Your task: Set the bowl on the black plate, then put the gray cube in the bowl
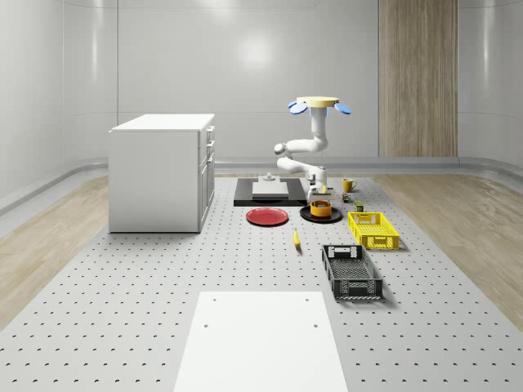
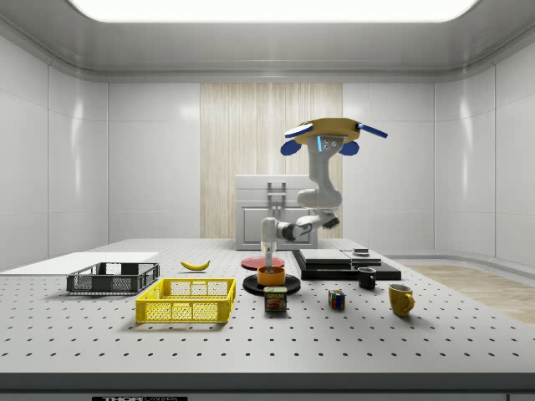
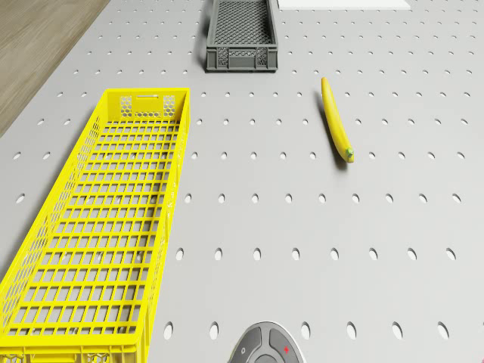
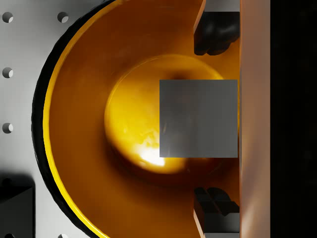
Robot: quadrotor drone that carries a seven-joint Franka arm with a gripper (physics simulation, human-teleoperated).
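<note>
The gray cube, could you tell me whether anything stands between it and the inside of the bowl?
Nothing visible does. In the wrist view the gray cube sits directly over the orange bowl, which rests on the black plate, with the gripper just above it.

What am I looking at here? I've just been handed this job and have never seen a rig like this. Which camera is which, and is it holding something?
The machine is a flying drone with a white robot arm hanging under it, ending in a two-finger gripper. The drone hovers above the back of the pegboard table.

One picture looks down on the whole scene, one looks from the side, one looks forward and down from the drone's body, and one looks along the gripper from the wrist.

The orange bowl sits on the black plate, and the gripper hangs just over it. In the wrist view a gray cube sits between the dark fingertips, above the bowl's inside.

Also on the table: a red plate, banana, yellow basket and dark gray basket.
</note>
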